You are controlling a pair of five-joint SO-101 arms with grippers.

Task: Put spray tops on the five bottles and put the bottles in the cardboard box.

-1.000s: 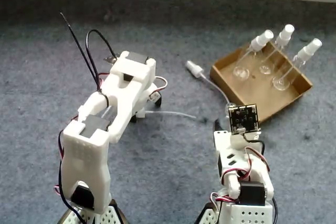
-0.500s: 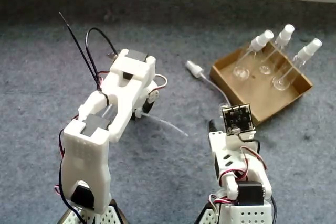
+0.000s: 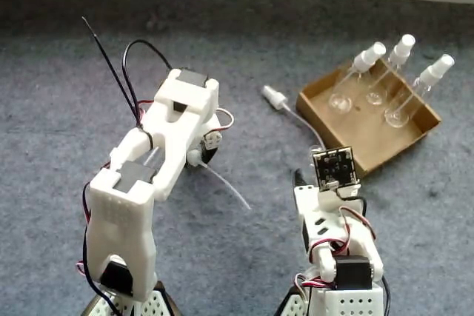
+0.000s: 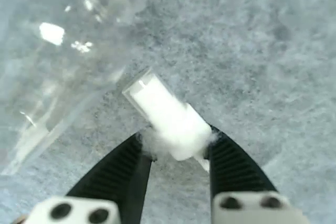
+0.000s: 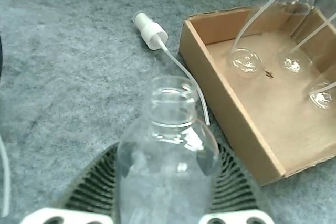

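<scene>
Three bottles [image 3: 355, 79] stand in the cardboard box [image 3: 366, 138]. A loose spray top [image 3: 272, 97] lies just left of the box, an uncapped bottle [image 5: 168, 161] before it, a second spray top [image 4: 168, 119] well left.

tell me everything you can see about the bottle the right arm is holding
The bottle is clear, glass or plastic by its look, with rounded shoulders and a short ringed neck. Its mouth is open, with no spray top fitted. The right pincer grips its body between dark ribbed fingers. Beyond its neck lie a loose spray top and the cardboard box.
</scene>
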